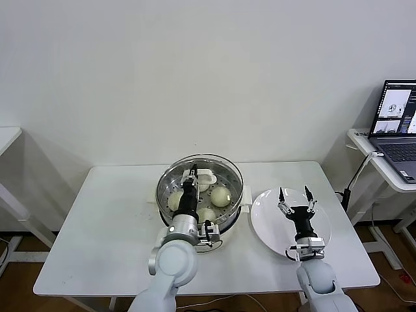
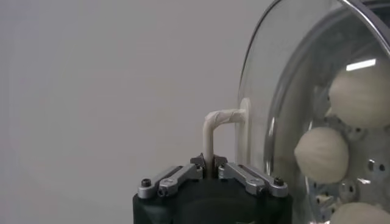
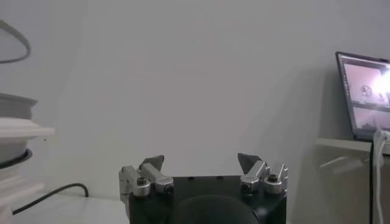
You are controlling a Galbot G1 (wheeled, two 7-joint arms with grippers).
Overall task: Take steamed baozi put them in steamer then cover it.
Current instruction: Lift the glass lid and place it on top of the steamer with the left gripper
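Left wrist view: left claw, jaws pinched tight on the white handle of the lid. Handle: a bent white bar, fixed to the glass at its far end. Lid: clear glass, round, metal rim, held over the steamer. Through the glass, three cream-white buns, smooth and domed, the middle one clearest, resting on a shiny tray pierced with round holes.

Head view: same left claw reaching over the steamer from the near side. Steamer: round, bright steel wall, white base with a white side handle, standing at the middle of the white counter. Lid sits above the steamer mouth, rim roughly in line with the pot's rim; whether it is seated or just clear of it cannot be told. Buns: three plainly visible inside, one to the right, one near, one to the left; a further pale shape lies behind the claw.

Right claw: jaws spread wide, holding nothing, hanging above a flat white plate. Plate lies just beside the steamer, to the right.

Right wrist view: right claw, fingertips well apart, a plain wall beyond.

Laptop: open, screen lit, on a side desk at far right.
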